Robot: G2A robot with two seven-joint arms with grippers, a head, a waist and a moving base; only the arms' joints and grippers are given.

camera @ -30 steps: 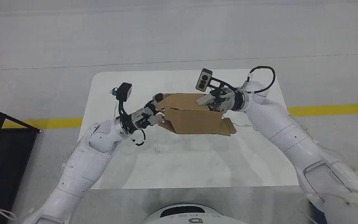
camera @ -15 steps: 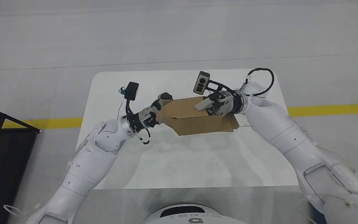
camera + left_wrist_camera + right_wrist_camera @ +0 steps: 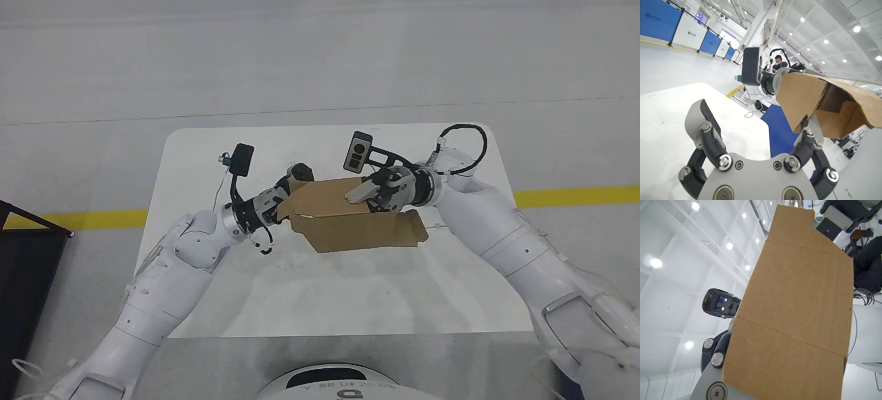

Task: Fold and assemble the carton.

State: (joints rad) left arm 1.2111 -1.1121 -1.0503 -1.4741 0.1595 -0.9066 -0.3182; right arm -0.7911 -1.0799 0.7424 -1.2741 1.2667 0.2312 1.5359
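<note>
**Top view:** The carton (image 3: 355, 218) is sitting over the middle of the white desk (image 3: 250, 290), between the two arms. Over the last second it is swinging and shifting slightly toward the robot. Its upper panel is lifting away from the lower one, so the flat sleeve is opening into a tube. The left tool (image 3: 290, 188) is travelling from the nearer corner of the carton's left end toward the far side of that end. The right tool (image 3: 377, 190) is staying on the upper panel, close to its far edge.

**Left wrist view:** The left tool is spreading wide and gripping nothing. One ribbed pad (image 3: 710, 117) is hanging free above the desk, and the other finger is touching the lower edge of the end flap (image 3: 800, 100). The carton's hollow inside is showing past that flap.

**Right wrist view:** A brown carton panel is covering the right tool, which is shut and clamping the board.

As I judge it, the body is being squared up, and the end flaps are still waiting to be folded.
</note>
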